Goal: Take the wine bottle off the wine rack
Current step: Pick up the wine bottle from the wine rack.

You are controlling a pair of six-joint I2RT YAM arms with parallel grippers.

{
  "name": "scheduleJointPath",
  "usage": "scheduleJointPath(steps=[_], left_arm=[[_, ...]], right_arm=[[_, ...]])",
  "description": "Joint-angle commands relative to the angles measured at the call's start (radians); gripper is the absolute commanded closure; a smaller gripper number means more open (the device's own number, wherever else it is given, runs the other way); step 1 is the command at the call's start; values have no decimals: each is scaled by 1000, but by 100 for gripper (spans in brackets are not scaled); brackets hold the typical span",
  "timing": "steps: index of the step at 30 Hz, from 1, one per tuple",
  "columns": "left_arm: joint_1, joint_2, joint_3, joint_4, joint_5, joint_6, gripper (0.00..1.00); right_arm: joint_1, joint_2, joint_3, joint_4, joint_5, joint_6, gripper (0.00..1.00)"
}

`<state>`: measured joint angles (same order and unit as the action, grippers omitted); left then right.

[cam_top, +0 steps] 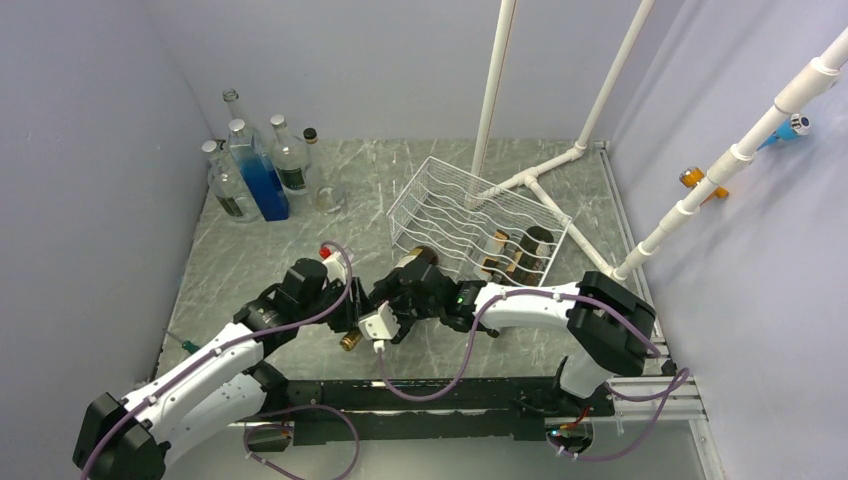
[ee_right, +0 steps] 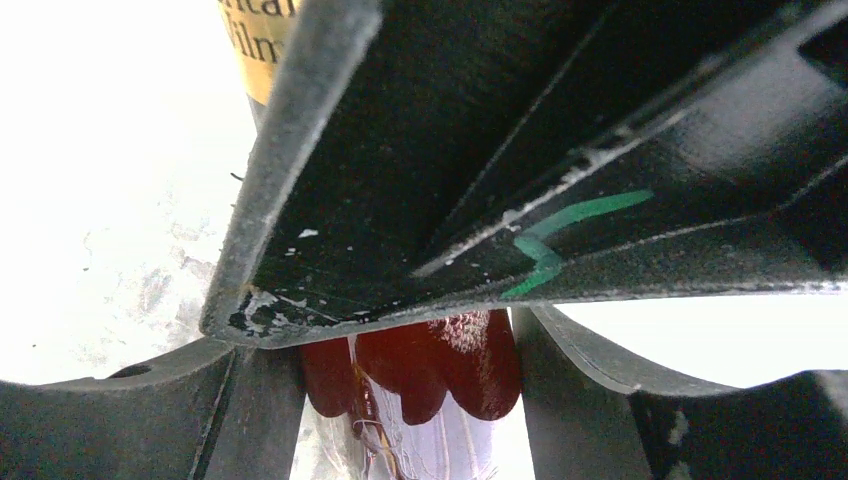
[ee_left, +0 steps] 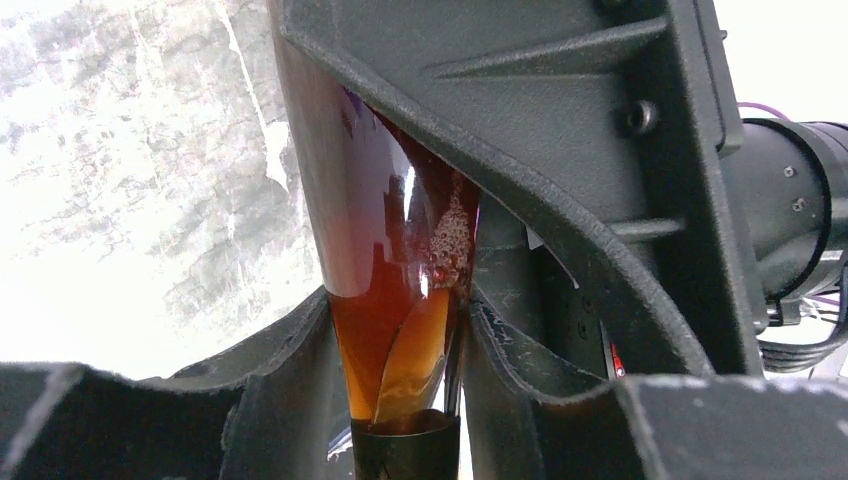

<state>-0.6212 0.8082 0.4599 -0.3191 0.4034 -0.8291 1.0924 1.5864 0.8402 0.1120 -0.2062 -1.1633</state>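
**Top view.** I see the wine bottle (cam_top: 417,258) off the wine rack (cam_top: 440,200). It lies roughly level just near-left of the rack's near-left corner, gold cap pointing near-left. Whether its base touches the wire I cannot tell. The left tool (cam_top: 347,312) is at the neck end and the right tool (cam_top: 405,295) is just beside it, toward the body. The arms hide most of the glass. Two dark bottles (cam_top: 515,253) lie in the rack's near-right cradles. Glass bottles (cam_top: 250,170) stand at the far-left corner of the desk (cam_top: 250,260), and white pipes (cam_top: 495,90) rise at far right.

**Left wrist view** (detail not avail. from above). The left tool (ee_left: 398,310) is opening on the neck of the wine bottle (ee_left: 385,250), a pad on each side of the glass. Amber liquid w/ bubbles shows inside.

**Right wrist view.** The right tool (ee_right: 410,385) flanks a glossy red shape (ee_right: 440,365) that I can't identify. A dark body (ee_right: 450,150) w/ a green mark (ee_right: 560,230) covers most of the frame, but this tool is grasping the red shape. A strip of yellow label (ee_right: 255,40) shows at the top, unseen in the other views.
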Motion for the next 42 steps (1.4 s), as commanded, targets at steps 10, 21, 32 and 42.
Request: scheduleJointPath(steps=[10,21,32,42], left_arm=[[14,-134,40,65,43,-31,25],[20,-190,23,30,29,-41,22],[21,-276,56,-105,-85,13,8],[21,-348,97,-215,-184,77,3]], right_arm=[[-10,-17,62,-22,-46,126,72],[-21,-17,71,-25,-68,163,74],[-35,-21,84,-40,-91,189,74],[-46,-25,104,-55,-109,226,75]])
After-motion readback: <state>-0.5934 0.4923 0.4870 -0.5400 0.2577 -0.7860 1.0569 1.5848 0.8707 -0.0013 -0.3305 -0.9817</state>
